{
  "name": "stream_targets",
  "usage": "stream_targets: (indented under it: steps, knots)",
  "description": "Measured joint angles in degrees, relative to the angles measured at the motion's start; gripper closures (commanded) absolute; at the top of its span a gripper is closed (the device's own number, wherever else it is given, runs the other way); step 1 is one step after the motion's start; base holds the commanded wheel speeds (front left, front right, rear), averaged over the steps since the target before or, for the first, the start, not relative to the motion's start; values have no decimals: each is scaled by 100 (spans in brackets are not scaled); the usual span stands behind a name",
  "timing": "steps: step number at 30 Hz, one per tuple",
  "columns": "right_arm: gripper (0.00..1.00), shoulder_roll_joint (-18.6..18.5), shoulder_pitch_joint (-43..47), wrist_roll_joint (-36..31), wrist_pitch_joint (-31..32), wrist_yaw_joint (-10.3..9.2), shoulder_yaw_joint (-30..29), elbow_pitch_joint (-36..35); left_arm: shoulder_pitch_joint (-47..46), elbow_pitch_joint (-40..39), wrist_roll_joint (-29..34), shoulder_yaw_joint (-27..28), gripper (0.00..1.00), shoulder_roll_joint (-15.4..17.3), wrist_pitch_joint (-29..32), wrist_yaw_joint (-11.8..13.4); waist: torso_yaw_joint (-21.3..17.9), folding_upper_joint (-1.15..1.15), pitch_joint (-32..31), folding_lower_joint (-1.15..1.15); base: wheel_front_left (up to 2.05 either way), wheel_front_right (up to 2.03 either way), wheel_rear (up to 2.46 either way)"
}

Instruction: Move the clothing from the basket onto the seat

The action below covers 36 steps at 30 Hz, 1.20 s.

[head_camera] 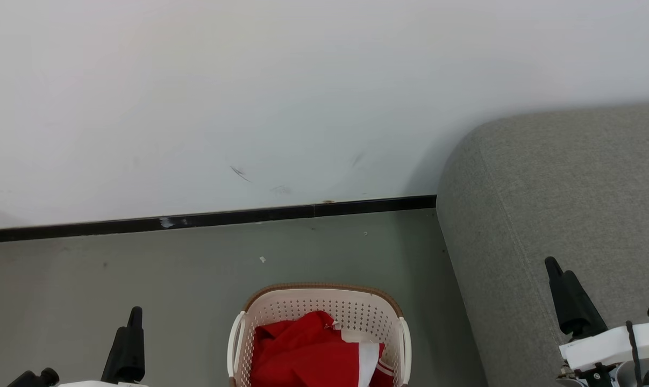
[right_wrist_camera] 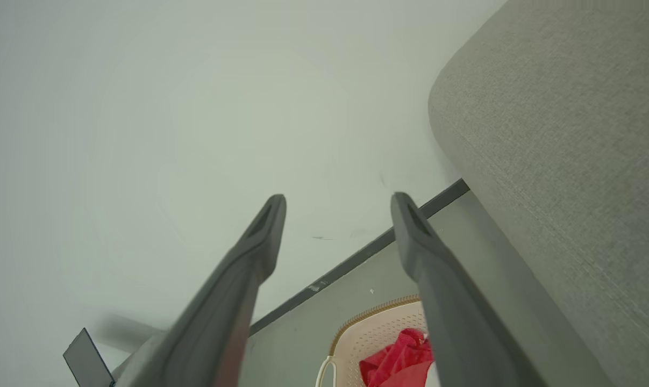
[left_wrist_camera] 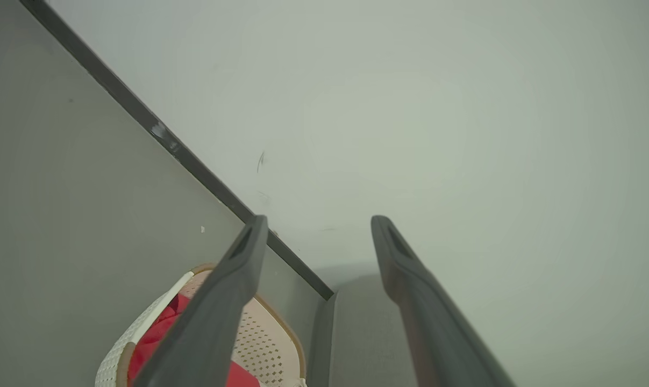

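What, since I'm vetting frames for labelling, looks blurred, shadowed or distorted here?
Head view: sharp, evenly lit, a soft shadow on the wall beside the seat. Left wrist view: fingers blur towards the bottom edge. Right wrist view: near finger smeared, seat weave crisp.

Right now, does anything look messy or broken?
Just little things: dark scuff marks on the wall, a chipped white spot on the black baseboard, and a tiny white scrap on the floor.

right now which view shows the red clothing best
Head view: the clothing lies unobstructed in the basket, red folds and white panel plain. The left wrist view catches a red sliver; the right wrist view a small bunch at its bottom edge.
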Motion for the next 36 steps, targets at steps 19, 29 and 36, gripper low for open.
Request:
stream_targets:
  steps: [19, 29, 36]
  knots:
    - [0, -73, 7, -1991, -383, 0, 134, -261, 0, -233, 2103, -22, 0, 198, -371, -16, -22, 0, 74, -41, 0, 0, 0]
    - [0, -63, 77, -2840, -587, 0, 176, -263, 3, -415, 3400, -127, 0, 335, -579, -18, -2, 0, 101, -43, 0, 0, 0]
    - [0, -36, 91, -3449, -737, 0, 142, -265, 15, -485, 4139, -137, 0, 346, -719, -40, 4, 0, 109, -43, 0, 0, 0]
